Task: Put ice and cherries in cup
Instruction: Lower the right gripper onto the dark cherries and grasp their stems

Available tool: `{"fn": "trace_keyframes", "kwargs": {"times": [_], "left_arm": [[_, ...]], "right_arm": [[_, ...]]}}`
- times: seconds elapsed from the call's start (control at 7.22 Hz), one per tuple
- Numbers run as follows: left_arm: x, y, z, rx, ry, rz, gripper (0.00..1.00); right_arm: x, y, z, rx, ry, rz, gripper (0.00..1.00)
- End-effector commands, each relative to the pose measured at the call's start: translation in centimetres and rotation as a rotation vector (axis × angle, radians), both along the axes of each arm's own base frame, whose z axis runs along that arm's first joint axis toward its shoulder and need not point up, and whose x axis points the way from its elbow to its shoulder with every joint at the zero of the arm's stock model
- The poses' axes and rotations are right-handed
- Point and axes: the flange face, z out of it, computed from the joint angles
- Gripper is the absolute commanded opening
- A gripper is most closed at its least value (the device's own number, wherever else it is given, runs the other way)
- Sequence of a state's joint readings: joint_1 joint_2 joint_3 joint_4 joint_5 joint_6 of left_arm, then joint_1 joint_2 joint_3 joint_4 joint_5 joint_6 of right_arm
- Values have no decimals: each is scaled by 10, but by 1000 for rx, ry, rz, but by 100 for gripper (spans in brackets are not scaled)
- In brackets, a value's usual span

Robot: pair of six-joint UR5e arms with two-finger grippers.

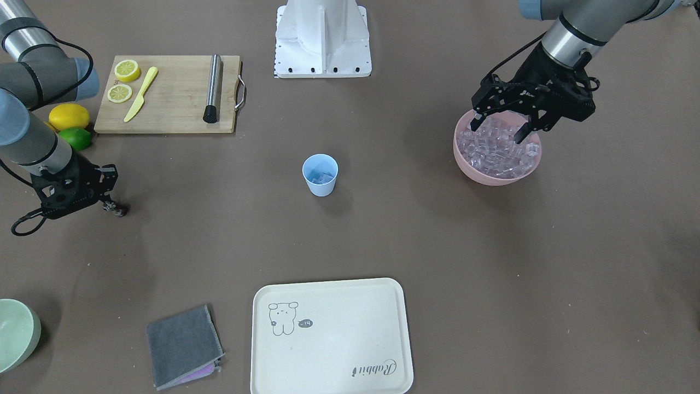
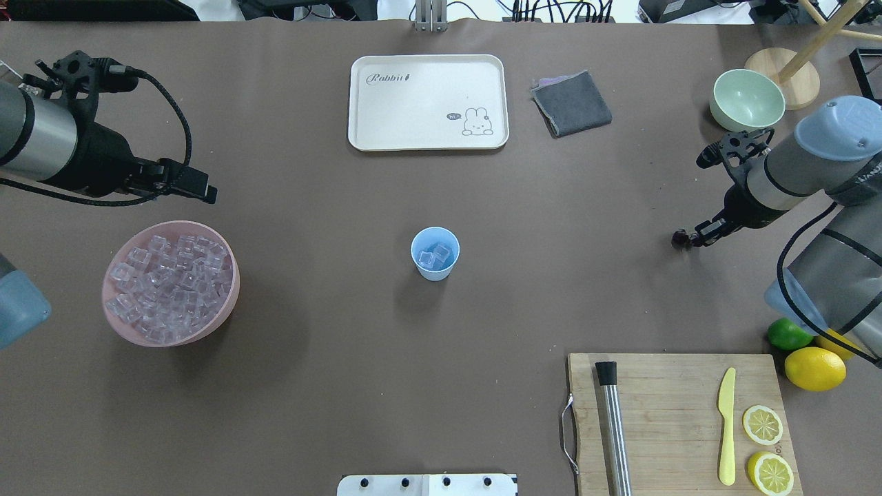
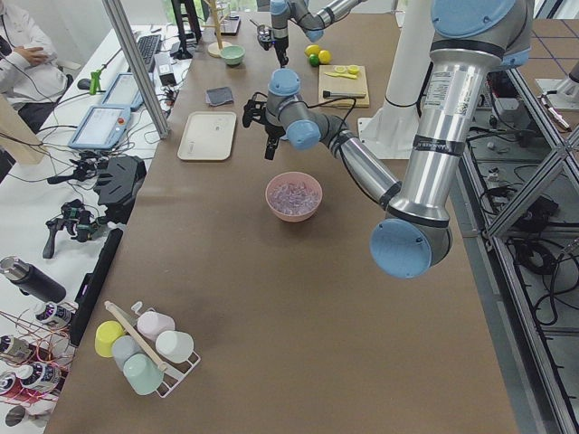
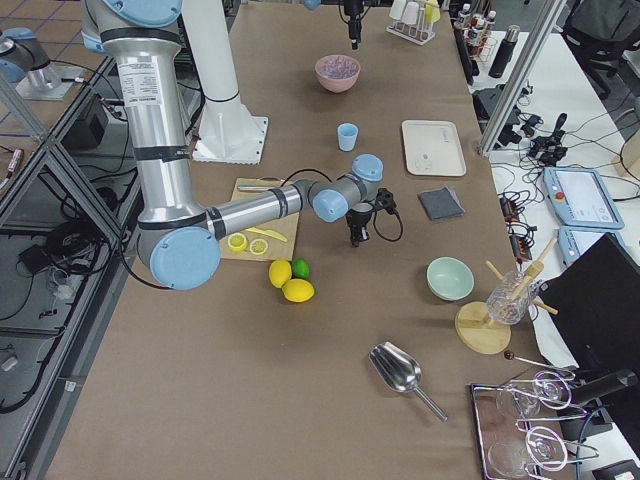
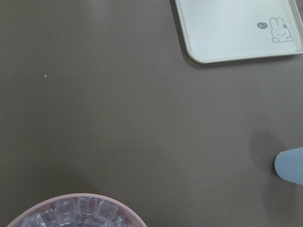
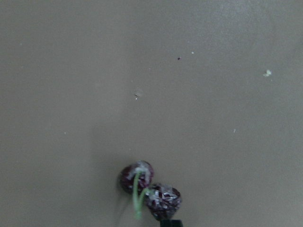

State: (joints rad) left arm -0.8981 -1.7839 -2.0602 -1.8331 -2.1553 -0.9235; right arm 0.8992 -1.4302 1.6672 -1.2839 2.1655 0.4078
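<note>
Brown table (image 2: 331, 207), cup (image 2: 435, 273) holding ice (image 2: 434, 257), cherries (image 2: 681, 239) apart

In the left wrist view the pink bowl (image 5: 75, 195) is cut off by the bottom edge and the cup (image 5: 291, 165) by the right edge. Of the right pincer (image 6: 170, 222) only a dark tip is shown by the cherries (image 6: 149, 189); its grip cannot be judged.

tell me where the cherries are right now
In the overhead view the cherries are toward the right side, at the tip of the right claw, well right of the cup.
</note>
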Motion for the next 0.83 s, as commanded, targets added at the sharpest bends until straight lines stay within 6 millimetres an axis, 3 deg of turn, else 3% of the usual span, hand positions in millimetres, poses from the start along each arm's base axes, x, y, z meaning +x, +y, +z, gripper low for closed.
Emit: {"fn": "trace_keyframes", "kwargs": {"times": [0.0,0.14,0.28,0.42,0.55,0.69], "left_arm": [[-3,-2,0,3,0,-3,97],[-19,-9,8,45,-24,-4,97],[-44,-8,27,69,-57,-11,97],[-63,-14,28,69,-39,-7,97],[-69,-15,27,65,-32,-9,97],[-69,-15,26,66,-31,-9,97]], "right_arm": [[-1,-1,-22,23,-27,-1,0],[-3,0,-57,37,-69,22,0],[-9,-1,-76,24,-88,49,0],[-12,1,-73,21,-87,43,4],[-12,1,-68,22,-73,50,52],[-16,2,-58,17,-44,56,62]]}}
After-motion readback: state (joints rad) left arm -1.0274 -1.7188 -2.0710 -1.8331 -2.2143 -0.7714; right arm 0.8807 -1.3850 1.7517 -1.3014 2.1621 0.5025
